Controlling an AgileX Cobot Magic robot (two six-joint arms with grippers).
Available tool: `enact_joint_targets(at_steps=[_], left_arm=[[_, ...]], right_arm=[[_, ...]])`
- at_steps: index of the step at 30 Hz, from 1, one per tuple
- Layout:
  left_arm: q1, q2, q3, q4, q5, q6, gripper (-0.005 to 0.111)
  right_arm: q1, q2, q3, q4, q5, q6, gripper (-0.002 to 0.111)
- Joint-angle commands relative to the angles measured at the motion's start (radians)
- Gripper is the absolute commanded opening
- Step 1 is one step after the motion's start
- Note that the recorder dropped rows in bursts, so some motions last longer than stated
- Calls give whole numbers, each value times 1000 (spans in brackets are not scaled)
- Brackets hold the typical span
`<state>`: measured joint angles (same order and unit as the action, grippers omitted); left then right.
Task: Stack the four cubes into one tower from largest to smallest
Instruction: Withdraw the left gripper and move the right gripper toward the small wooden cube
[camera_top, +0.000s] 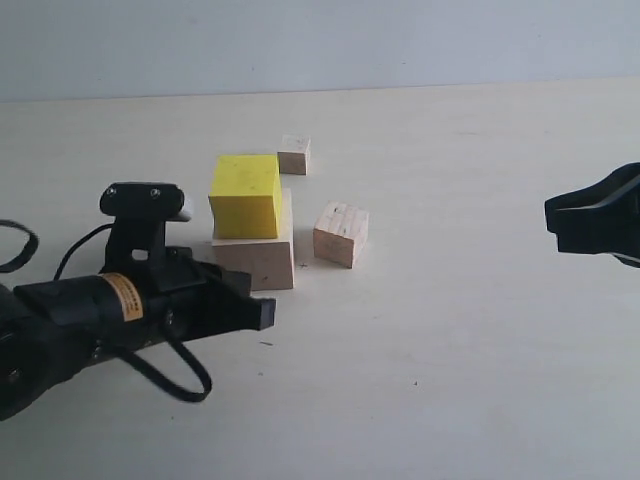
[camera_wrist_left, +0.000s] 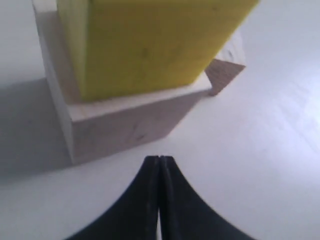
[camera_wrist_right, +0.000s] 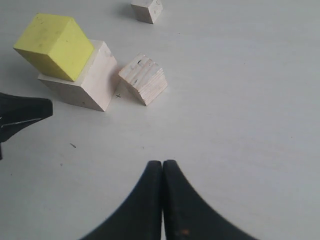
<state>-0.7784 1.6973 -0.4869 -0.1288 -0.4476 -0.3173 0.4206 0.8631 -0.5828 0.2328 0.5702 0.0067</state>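
1. Table (camera_top: 450, 380): a plain pale top that carries all four cubes. The left gripper hangs low over it, the right one much higher.
2. Left gripper (camera_top: 262, 312): its fingers are pressed together and hold nothing. The tips point at the lower block of the tower (camera_top: 250, 240) from just in front of it, without touching.
3. Right gripper (camera_top: 552, 215): its fingers are likewise pressed together and empty. It is well apart from every cube, off to the right side of the table.
4. Large wooden cube (camera_top: 258, 260): it rests flat on the table as the base of the tower. The widest block goes lowest because it offers the broadest seat.
5. Yellow cube (camera_top: 245, 195): it sits upright on the large cube, toward one edge rather than centred. Two of the four levels appear to be done.
6. Middle wooden cube (camera_top: 341, 234): it lies on the table just beside the base, on the right gripper's side, slightly turned. By size it is judged to be next in order, so either gripper must spread its fingers before taking it.
7. Small wooden cube (camera_top: 294, 155): it lies on the table just behind the tower, farthest from both sets of fingers. It would cap the column.
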Motion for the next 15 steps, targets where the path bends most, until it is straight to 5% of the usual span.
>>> enact_joint_targets(at_steps=[1, 8, 15], left_arm=[[-82, -125, 96, -12, -4, -32, 0], [-139, -379, 162, -161, 0, 3, 0], [-137, -582, 162, -531, -2, 378, 0]], right_arm=[[4, -2, -9, -8, -16, -7, 0], [4, 21, -9, -8, -33, -79, 0], [4, 157, -9, -8, -220, -202, 0]])
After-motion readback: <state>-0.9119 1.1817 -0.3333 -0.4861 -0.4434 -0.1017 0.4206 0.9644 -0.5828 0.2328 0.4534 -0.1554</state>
